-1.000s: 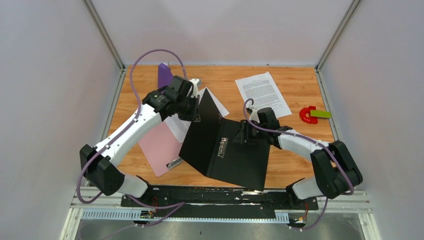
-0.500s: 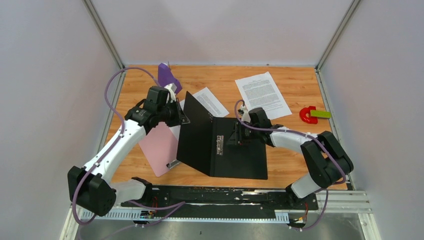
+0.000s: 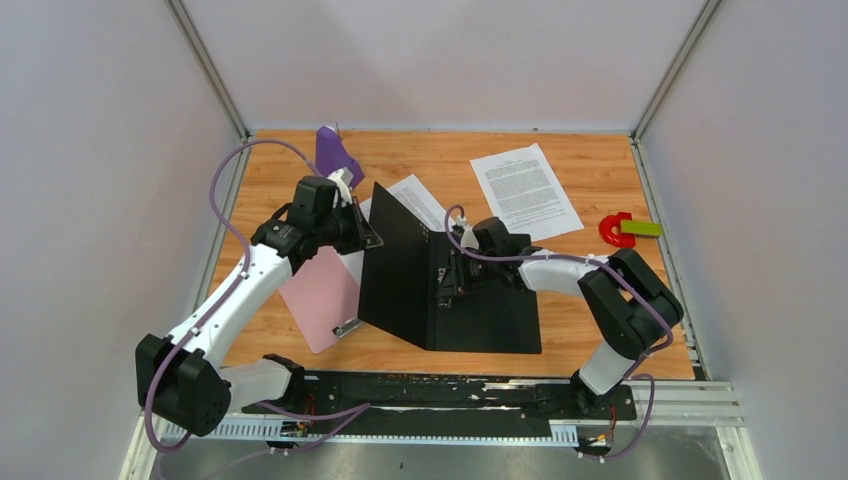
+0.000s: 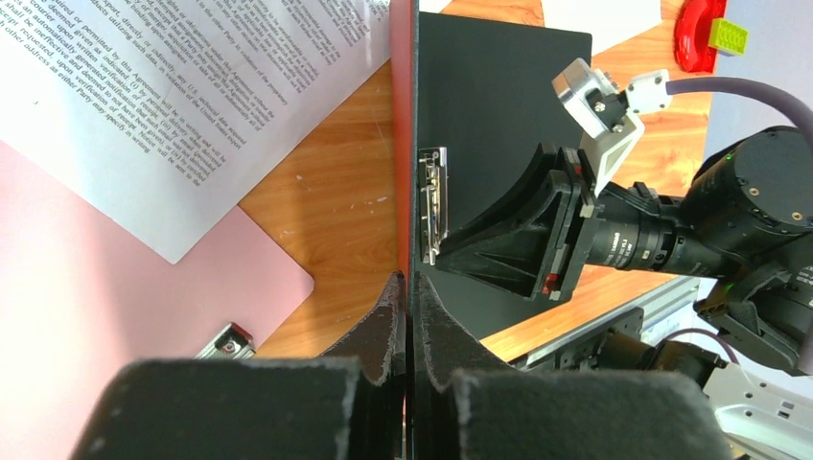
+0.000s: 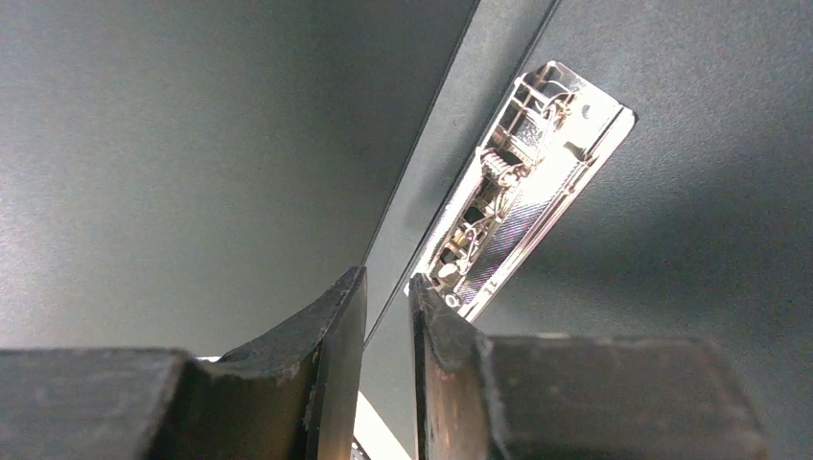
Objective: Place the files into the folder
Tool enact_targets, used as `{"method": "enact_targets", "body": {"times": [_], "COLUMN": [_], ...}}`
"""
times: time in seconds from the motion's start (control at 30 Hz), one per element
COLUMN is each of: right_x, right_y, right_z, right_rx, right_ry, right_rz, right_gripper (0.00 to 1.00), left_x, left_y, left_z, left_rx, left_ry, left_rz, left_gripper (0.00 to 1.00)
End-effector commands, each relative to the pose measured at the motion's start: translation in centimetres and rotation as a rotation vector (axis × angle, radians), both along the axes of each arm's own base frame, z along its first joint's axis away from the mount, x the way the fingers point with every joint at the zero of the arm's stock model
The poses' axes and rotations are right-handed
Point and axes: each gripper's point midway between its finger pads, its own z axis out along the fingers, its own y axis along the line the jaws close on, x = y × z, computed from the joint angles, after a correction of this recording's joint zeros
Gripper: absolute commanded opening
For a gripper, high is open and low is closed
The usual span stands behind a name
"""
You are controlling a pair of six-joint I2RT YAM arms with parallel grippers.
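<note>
The folder (image 3: 490,315) lies open and black inside, with its right half flat on the table. My left gripper (image 3: 364,232) is shut on the top edge of the raised left cover (image 4: 404,144), which is red outside. My right gripper (image 3: 450,276) hovers low over the spine at the metal clip (image 5: 527,182), nearly shut with a narrow gap and holding nothing; it also shows in the left wrist view (image 4: 522,244). One file (image 3: 525,189) lies at the back right. The other file (image 3: 420,202) lies behind the raised cover, partly hidden; it also shows in the left wrist view (image 4: 182,96).
A pink clipboard (image 3: 318,292) lies left of the folder, under the second sheet. A purple object (image 3: 335,152) stands at the back left. A red horseshoe piece (image 3: 613,231) and a green block (image 3: 641,228) lie at the right edge.
My right gripper has slid left across the folder's flat half to the clip at the spine. The left gripper first drew the raised cover down and left, then held it still.
</note>
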Motion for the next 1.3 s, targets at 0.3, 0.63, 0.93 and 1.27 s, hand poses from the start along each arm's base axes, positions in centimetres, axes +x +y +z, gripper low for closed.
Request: {"method": "enact_targets", "body": {"times": [0.3, 0.63, 0.93, 1.27], "right_x": [0.4, 0.3, 0.7, 0.6], "right_y": [0.3, -0.2, 0.0, 0.4], "right_z": [-1.0, 0.3, 1.0, -0.1], "right_rx": [-0.115, -0.126, -0.119, -0.103], "right_ry": [-0.036, -0.045, -0.06, -0.039], "right_rz": [-0.002, -0.018, -0.026, -0.016], "right_gripper": [0.17, 0.17, 0.2, 0.19], "left_x": [0.8, 0.8, 0.8, 0.7], "left_y": [0.1, 0.4, 0.3, 0.2], "left_z": [1.7, 1.3, 1.3, 1.1], "left_rx": [-0.03, -0.014, -0.019, -0.023], "left_ry": [-0.103, -0.104, -0.102, -0.097], "left_rz": [0.016, 0.021, 0.019, 0.013], "left_gripper": [0.0, 0.0, 0.0, 0.0]}}
